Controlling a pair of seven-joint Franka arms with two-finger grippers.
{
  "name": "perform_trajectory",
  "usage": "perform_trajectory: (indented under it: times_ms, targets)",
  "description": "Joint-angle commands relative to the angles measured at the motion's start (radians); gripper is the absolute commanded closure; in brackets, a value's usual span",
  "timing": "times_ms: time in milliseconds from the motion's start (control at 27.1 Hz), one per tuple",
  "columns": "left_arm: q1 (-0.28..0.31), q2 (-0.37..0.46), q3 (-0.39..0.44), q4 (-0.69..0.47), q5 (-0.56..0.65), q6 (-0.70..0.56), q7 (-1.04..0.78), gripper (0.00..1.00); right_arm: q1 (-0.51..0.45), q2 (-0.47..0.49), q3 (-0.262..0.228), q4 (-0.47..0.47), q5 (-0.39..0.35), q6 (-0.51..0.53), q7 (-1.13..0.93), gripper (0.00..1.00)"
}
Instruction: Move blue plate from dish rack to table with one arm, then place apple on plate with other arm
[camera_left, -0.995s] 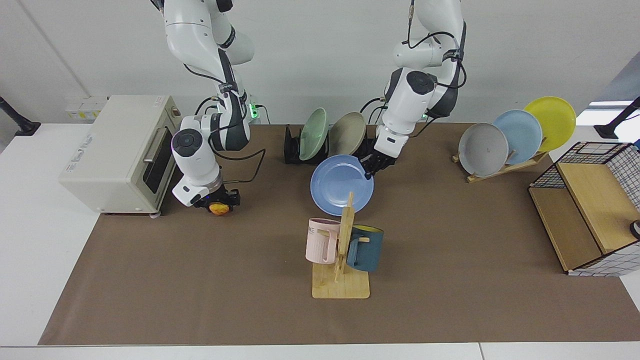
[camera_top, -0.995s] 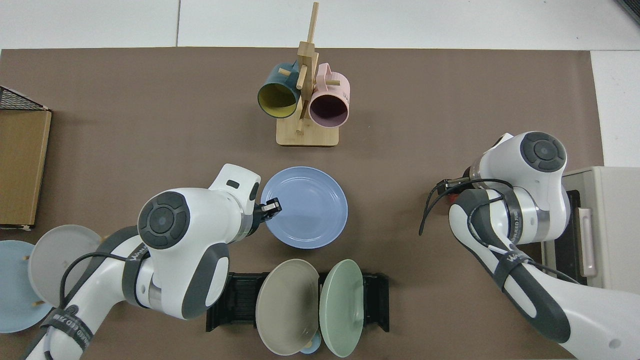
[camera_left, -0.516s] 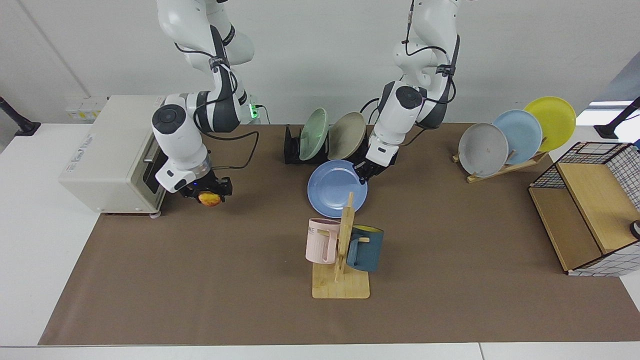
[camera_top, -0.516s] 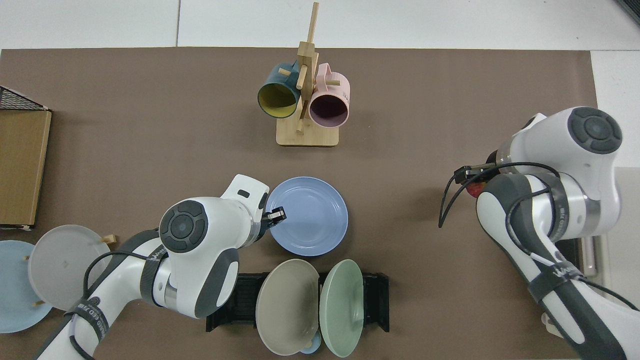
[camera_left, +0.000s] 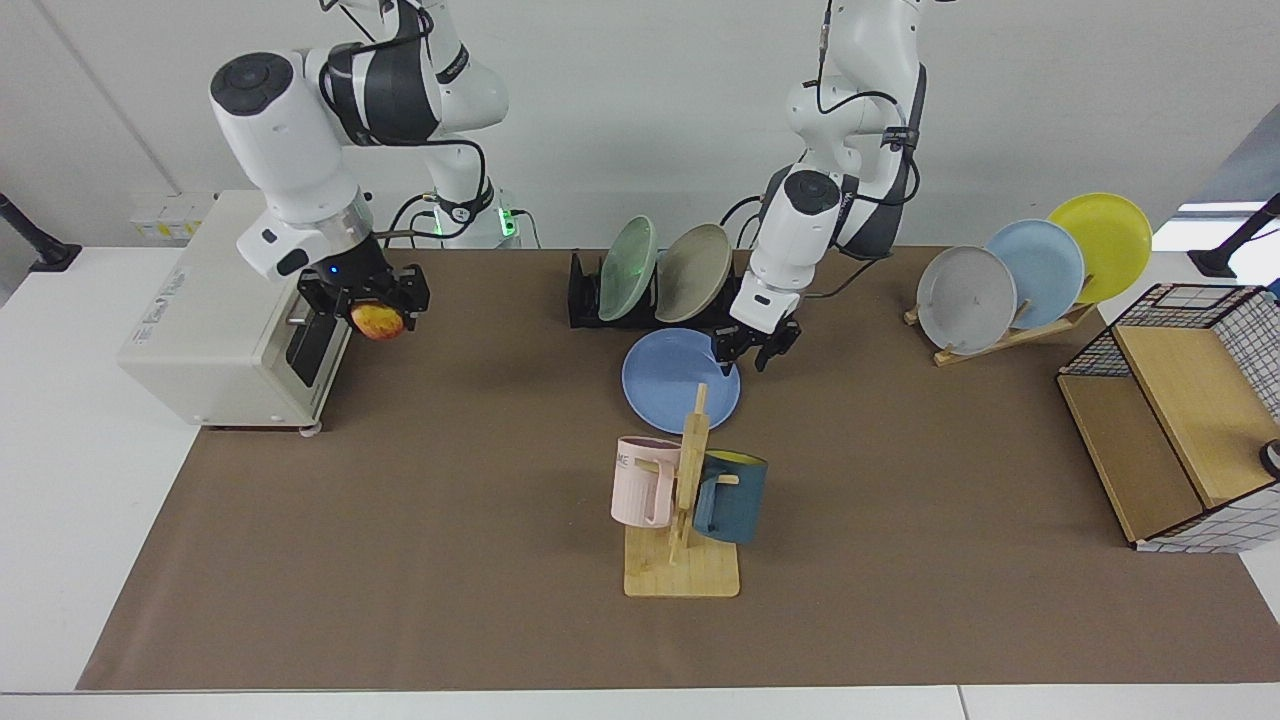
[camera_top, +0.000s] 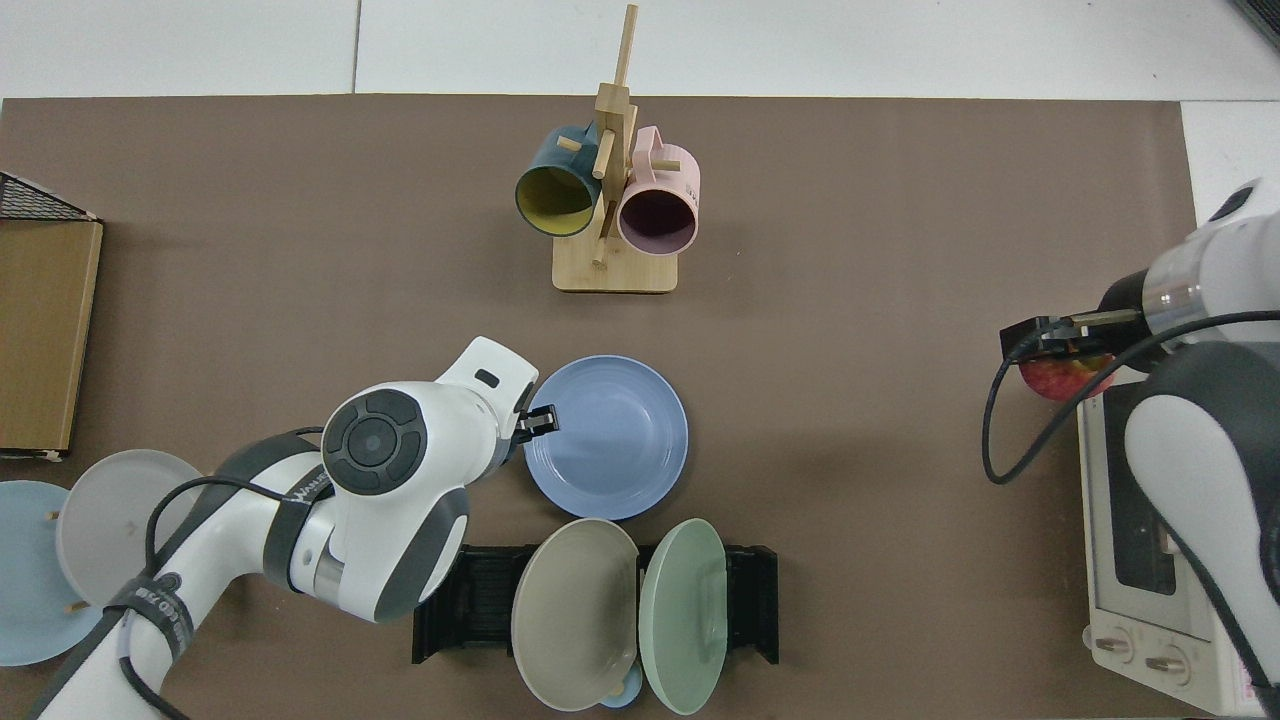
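Blue plate (camera_left: 680, 378) flat on brown-matted table (camera_left: 400, 560), left pincer (camera_left: 757, 351) spread beside it, right pincer (camera_left: 372, 305) clamping apple (camera_left: 376, 321) aloft.

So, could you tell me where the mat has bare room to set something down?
Bare stretches of the table: between the toaster oven and the mug tree, and between the mug tree and the wire basket. It is crowded around the blue plate, with the dish rack and the open left gripper close by.
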Motion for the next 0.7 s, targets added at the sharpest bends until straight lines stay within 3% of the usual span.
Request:
perform_trajectory:
  times_ms: [0,295,442,663]
  targets:
    - [0.006,-0.007,0.048,0.122,0.087,-0.186,0.032,0.00,-0.021,-0.027,0.007,0.026,-0.018,-0.038,-0.028,1.00]
    - [0.041,-0.062,0.129,0.295,0.084,-0.464,0.181,0.00,0.012,-0.029,0.019,0.015,-0.018,-0.029,0.038,1.00]
    - [0.037,-0.064,0.192,0.399,0.082,-0.606,0.279,0.00,0.107,-0.014,0.019,0.015,-0.015,-0.021,0.187,1.00]
    - [0.041,-0.106,0.269,0.433,0.078,-0.671,0.373,0.00,0.256,0.026,0.021,0.020,-0.006,0.005,0.386,1.00]
